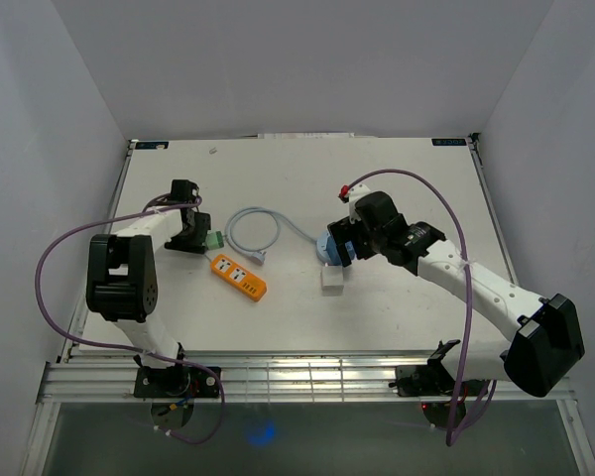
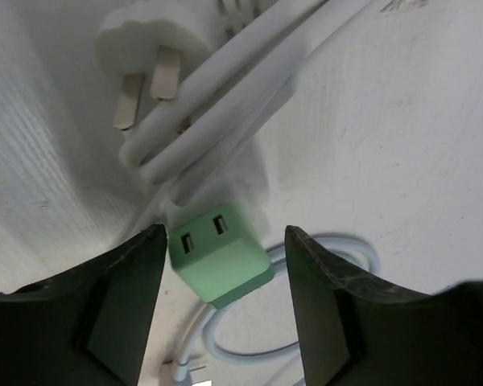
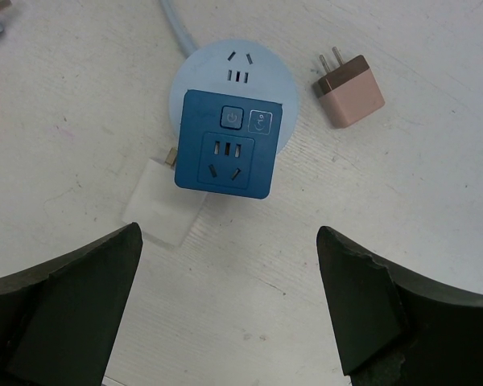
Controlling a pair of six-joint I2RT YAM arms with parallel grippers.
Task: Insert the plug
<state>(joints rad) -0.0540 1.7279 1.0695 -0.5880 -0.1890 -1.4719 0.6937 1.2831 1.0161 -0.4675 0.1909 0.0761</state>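
Observation:
A green plug adapter (image 2: 219, 253) with two slots in its face lies on the white table between the fingers of my left gripper (image 2: 225, 241). The left finger (image 2: 121, 281) is right against it and the right finger (image 2: 330, 289) stands a gap away, so the gripper is open. In the top view the green plug adapter (image 1: 215, 239) sits at the left gripper (image 1: 200, 236). An orange power strip (image 1: 239, 277) lies just right of it. My right gripper (image 3: 229, 297) hangs wide open above bare table, near a blue square socket (image 3: 229, 149).
A white three-prong plug (image 2: 145, 48) with its bundled cable (image 2: 225, 88) lies just beyond the green adapter. A light blue cable loop (image 1: 253, 233) runs to a round pale-blue socket base (image 3: 233, 68). A white block (image 3: 165, 205) and a pink two-prong plug (image 3: 348, 92) lie beside it.

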